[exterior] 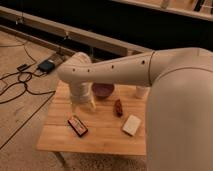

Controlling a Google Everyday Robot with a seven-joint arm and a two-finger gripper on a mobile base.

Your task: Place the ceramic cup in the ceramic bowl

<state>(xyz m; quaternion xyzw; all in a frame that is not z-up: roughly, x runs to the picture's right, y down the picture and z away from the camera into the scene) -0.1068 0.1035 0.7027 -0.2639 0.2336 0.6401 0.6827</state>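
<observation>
Though poised with claw (83, 104) over worktop (102, 134) just beside ceramic bowl (103, 90), likely lacks ceramic cup (141, 92), standing well apart; cannot tell claw's grip.

This looks like a robot test lab, not a home: black cables (20, 80) and a dark box (46, 65) sprawl over the pale floor (20, 125), a dark barrier (100, 22) fences the area, and a white robot arm (125, 67) holds its gripper (83, 105) over a small wooden table (100, 137)
</observation>
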